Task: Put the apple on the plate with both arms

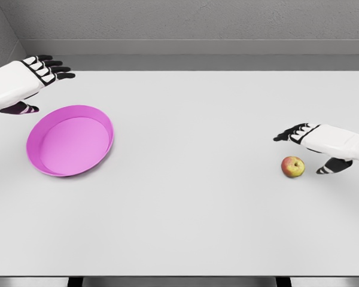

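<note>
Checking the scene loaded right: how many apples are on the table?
1. The apple sits on the table at the right, just left of the open right hand and far from the pink plate. Nothing looks hidden.

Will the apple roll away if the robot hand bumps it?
Probably a little. The apple looks round and sits loose on the flat white table, so a nudge from the right hand could roll it. It looks firm, so open fingers closing gently likely won't squash it.

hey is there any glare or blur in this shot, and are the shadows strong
Head view: even, soft light, no glare on the white table; only faint shadows beneath the apple and pink plate; everything sharp, including the left hand and right hand.
</note>
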{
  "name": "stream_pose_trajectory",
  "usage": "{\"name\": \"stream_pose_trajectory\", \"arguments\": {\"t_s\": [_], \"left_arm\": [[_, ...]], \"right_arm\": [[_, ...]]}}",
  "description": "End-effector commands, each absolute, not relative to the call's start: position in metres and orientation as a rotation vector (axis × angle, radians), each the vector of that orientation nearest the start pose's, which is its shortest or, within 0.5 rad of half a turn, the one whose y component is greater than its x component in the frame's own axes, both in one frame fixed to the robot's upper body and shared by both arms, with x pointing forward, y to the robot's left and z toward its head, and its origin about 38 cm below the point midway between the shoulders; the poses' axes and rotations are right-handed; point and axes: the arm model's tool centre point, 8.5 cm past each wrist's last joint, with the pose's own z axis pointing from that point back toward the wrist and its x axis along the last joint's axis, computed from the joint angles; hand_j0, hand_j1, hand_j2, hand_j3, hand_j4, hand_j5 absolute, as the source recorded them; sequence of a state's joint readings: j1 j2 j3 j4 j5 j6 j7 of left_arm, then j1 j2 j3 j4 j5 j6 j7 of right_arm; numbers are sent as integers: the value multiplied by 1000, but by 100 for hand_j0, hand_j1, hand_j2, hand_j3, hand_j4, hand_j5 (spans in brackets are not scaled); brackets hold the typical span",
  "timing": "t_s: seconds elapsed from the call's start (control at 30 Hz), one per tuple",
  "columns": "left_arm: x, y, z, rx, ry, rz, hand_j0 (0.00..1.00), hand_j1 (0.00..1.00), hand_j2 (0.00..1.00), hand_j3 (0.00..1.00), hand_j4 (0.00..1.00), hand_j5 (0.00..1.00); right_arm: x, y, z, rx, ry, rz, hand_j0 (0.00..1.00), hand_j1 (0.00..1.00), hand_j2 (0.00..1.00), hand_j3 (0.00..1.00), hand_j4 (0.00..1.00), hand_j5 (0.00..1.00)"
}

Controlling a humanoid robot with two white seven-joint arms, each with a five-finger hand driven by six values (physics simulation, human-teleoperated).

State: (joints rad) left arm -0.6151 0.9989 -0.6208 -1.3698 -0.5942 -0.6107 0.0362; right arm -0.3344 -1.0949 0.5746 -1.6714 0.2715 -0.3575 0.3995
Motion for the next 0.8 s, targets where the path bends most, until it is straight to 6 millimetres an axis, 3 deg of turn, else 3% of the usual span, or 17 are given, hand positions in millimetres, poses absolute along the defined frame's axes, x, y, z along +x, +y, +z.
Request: {"name": "stream_pose_trajectory", "arguments": {"t_s": [0.0,0.37,0.57,0.77], "left_arm": [[432,384,249,-1177,2208,2638,100,100,100,100,100,100],[432,384,248,-1178,2203,2642,100,100,100,100,100,100],[433,384,248,-1180,2204,2641,100,100,100,100,100,100],[433,384,247,-1180,2205,2645,100,100,100,100,100,100]], "right_arm": [[357,-352,161,-306,-1153,1925,100,100,100,100,100,100],[369,-358,163,-373,-1091,1862,100,100,100,100,100,100],[377,-342,162,-363,-1101,1879,100,100,100,100,100,100],[375,-341,157,-348,-1092,1882,100,100,100,100,100,100]]}}
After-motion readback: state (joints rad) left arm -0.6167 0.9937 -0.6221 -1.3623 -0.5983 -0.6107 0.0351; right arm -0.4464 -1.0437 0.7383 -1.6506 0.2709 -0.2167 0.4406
